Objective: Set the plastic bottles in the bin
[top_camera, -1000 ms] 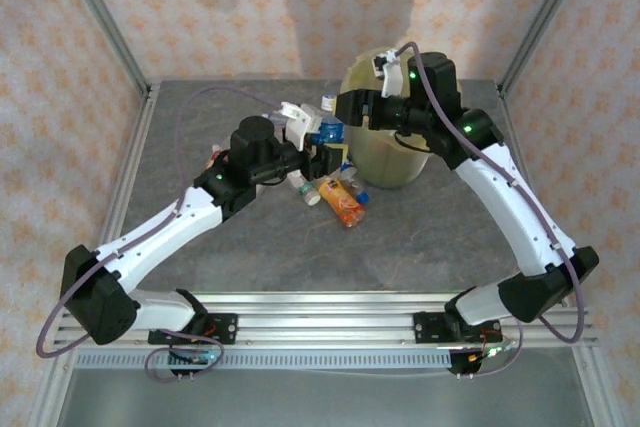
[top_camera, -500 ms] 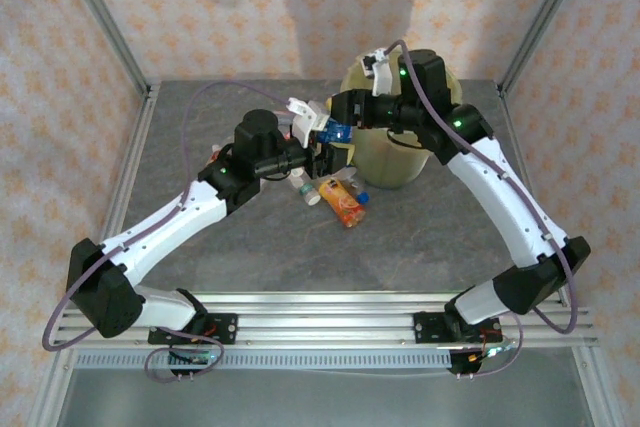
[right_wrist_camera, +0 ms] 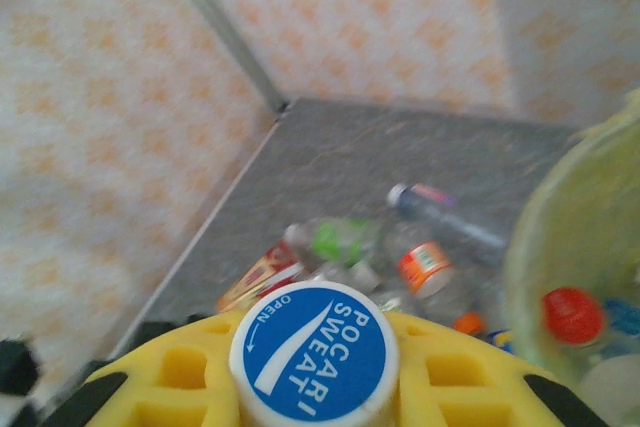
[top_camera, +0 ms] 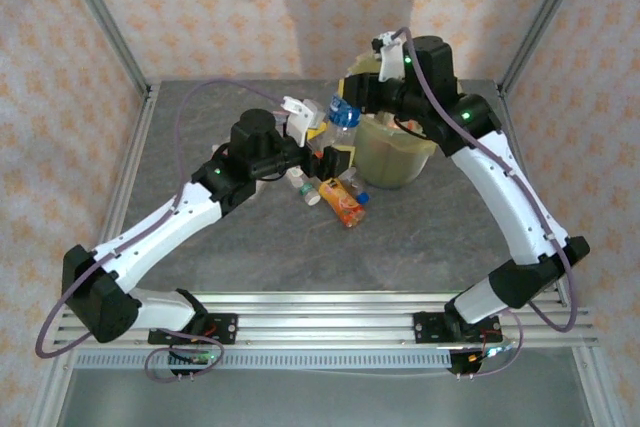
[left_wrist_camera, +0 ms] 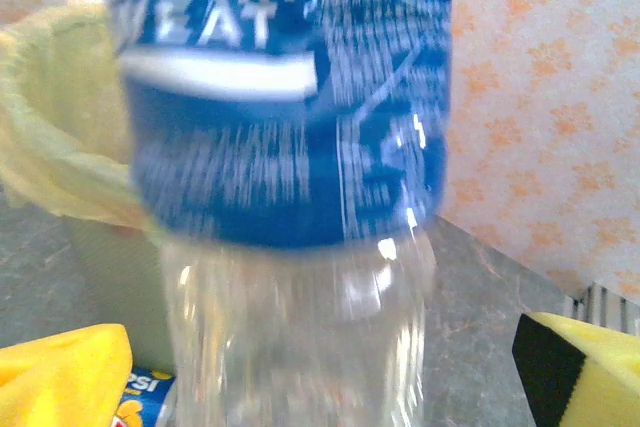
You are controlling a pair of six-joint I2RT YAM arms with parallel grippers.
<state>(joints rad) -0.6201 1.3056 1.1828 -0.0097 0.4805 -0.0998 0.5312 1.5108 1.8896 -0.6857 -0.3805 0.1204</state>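
We note the clear, glossy plastic bottle with a blue printed film label [left_wrist_camera: 290, 97], its smooth white plastic cap [right_wrist_camera: 313, 347], the thin, crinkled, translucent yellow-green plastic bin liner [left_wrist_camera: 45, 137], the matt grey stone-patterned tabletop [top_camera: 330, 247] and the ribbed, silvery metal rails [top_camera: 320, 307].

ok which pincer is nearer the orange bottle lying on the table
Left. The left pincer hangs open just beyond the orange bottle. The right pincer is farther back, by the rim of the bin, shut on the blue-labelled bottle at its cap.
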